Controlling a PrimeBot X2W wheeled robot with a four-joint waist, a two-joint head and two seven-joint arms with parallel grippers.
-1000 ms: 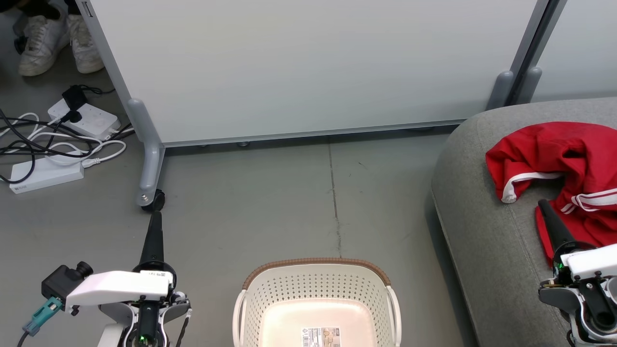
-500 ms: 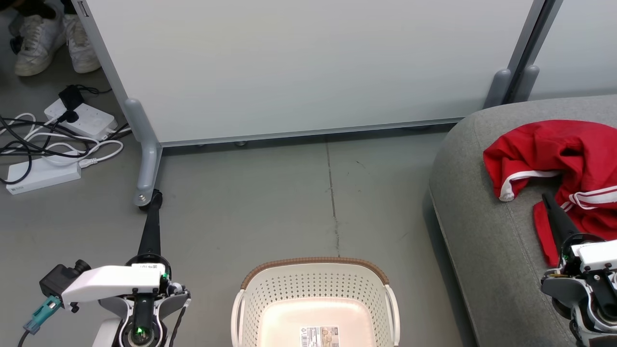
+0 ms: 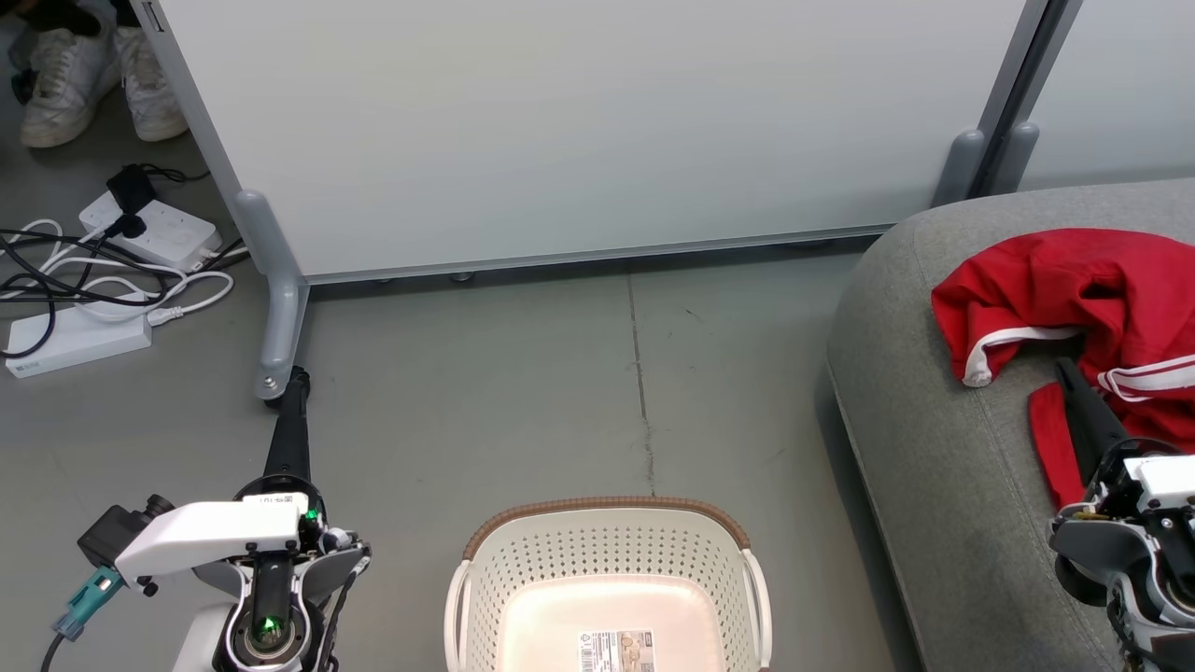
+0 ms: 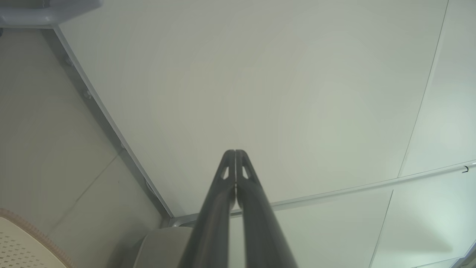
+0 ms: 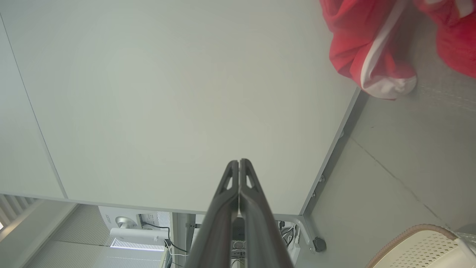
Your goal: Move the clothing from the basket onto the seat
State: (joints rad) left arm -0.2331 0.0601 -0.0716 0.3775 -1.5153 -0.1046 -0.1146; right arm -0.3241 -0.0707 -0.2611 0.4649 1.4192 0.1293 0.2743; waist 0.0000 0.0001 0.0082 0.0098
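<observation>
1. Left gripper [image 3: 297, 381]: fingers pressed together, empty, pointing out over the floor; well apart from the garments.
2. Basket [image 3: 607, 510]: on the floor between the arms; the part of its bottom in view is bare.
3. Seat [image 3: 924, 439]: right of the basket.
4. Clothing [image 3: 1064, 280]: crumpled red heap on the seat, long axis running off the right edge.
5. Right gripper [image 3: 1066, 369]: pressed together, empty, its tip at the heap's near edge; by far the nearer arm. The transfer is still to be done.
</observation>
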